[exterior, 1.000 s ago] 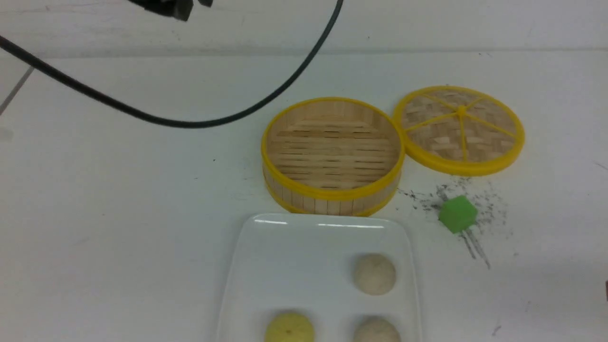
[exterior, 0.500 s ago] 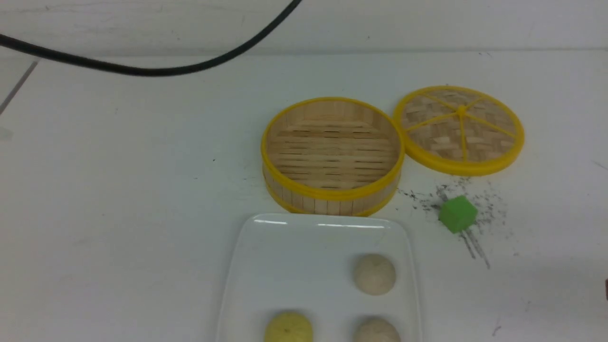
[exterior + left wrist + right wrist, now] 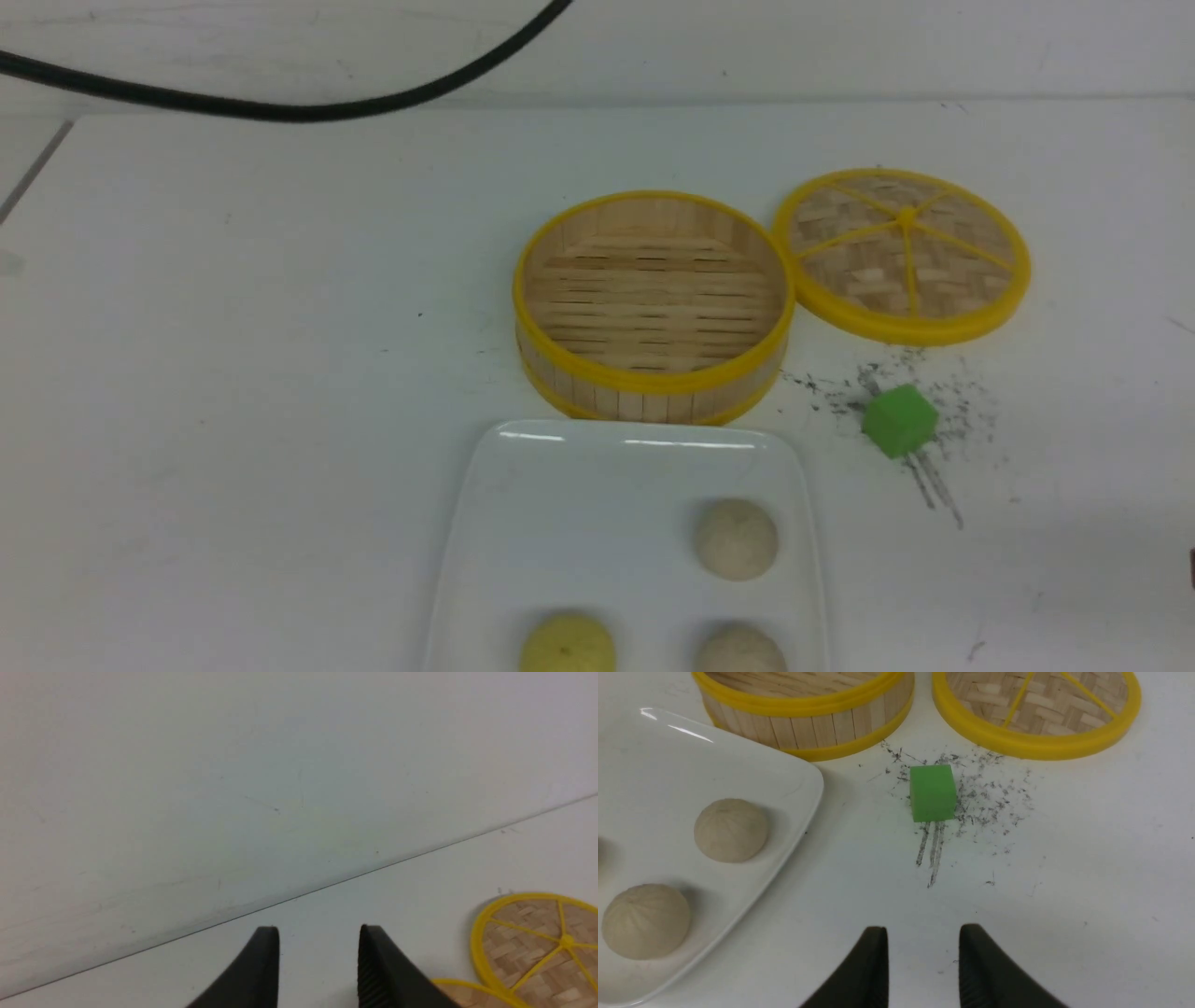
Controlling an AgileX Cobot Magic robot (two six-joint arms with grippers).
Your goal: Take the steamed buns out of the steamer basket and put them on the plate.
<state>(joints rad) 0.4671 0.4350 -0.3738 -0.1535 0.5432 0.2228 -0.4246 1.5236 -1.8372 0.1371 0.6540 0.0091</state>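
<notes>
Worktop's [image 3: 233, 373] far edge: left gripper [image 3: 319, 952] has been withdrawn, jaws parted, empty; steamer basket [image 3: 644, 401] emptied, steamed buns [image 3: 736, 539] on the plate [image 3: 579, 504]. Task judged done.

The front camera looks forward and down across the tabletop [image 3: 233, 373] from the robot's side. The left wrist camera sits high, facing the back wall. The right wrist camera hangs close by the plate [image 3: 560, 504]. All three catch the lid [image 3: 902, 254].
</notes>
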